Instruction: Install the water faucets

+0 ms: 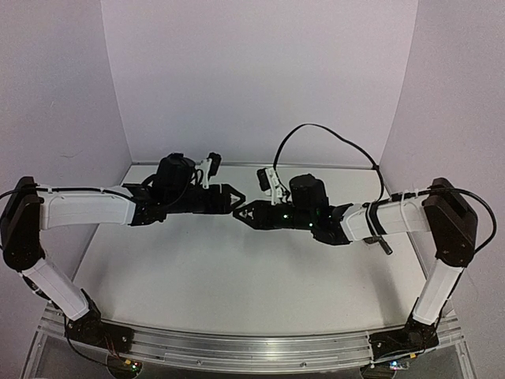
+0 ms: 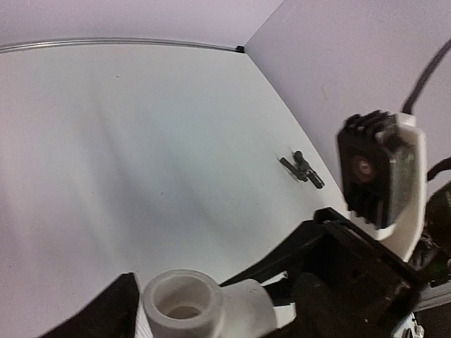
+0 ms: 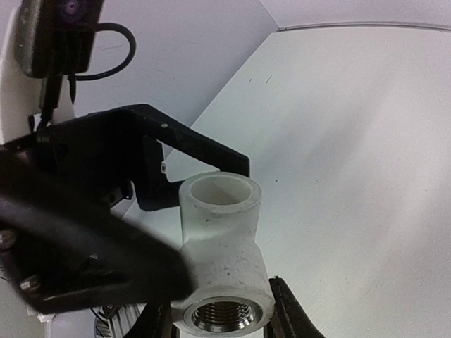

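Note:
The white fitting (image 3: pixel 222 239) is an elbow with a plain socket on top and a threaded end facing the right wrist camera. My right gripper (image 3: pixel 222 320) is shut on its threaded end. My left gripper (image 2: pixel 211 310) meets it nose to nose above the table's middle, with fingers (image 3: pixel 204 149) on both sides of the plain socket (image 2: pixel 184 301), seemingly closed on it. In the top view the two grippers (image 1: pixel 233 202) (image 1: pixel 241 212) touch tips and hide the fitting. The black tap (image 2: pixel 303 167) lies loose on the table, also showing by the right forearm (image 1: pixel 384 245).
The white table (image 1: pixel 221 276) is walled by pale panels at the back and both sides. A black cable (image 1: pixel 331 134) loops over the right arm. The right wrist camera housing (image 2: pixel 380 176) sits close in front of my left gripper.

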